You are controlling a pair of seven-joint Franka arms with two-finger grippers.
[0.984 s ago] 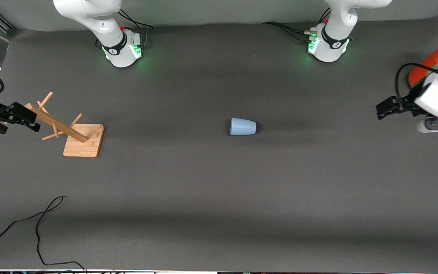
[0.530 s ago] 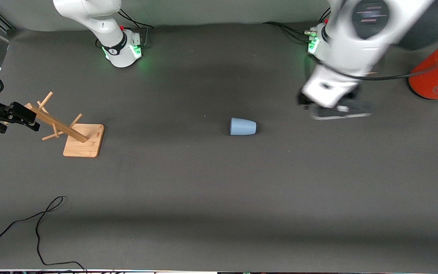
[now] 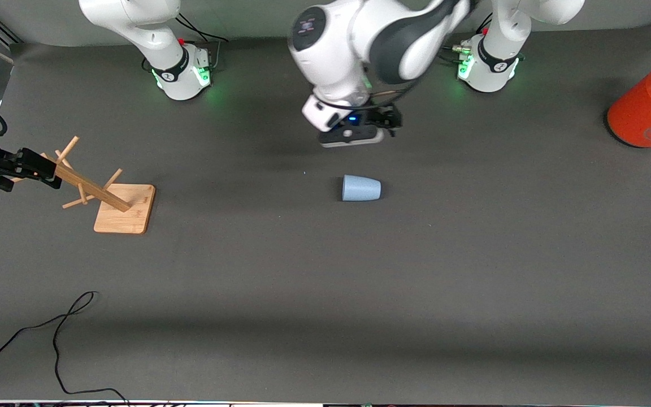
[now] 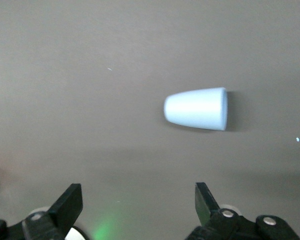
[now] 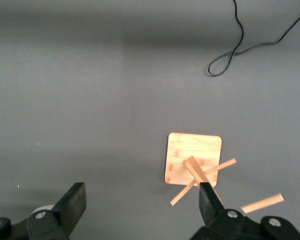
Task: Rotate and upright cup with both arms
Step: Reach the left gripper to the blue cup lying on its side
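Cup (image 3: 361, 188) on table (image 3: 325, 282) — on its side

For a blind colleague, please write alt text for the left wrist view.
A pale blue cup lies on its side on the dark grey table. The open left hand hovers above it, empty.

My right fingers hang high above the wooden peg rack (image 3: 112, 199); a black cable (image 3: 57, 339) loops nearer the camera, an orange cylinder (image 3: 647, 110) well apart.
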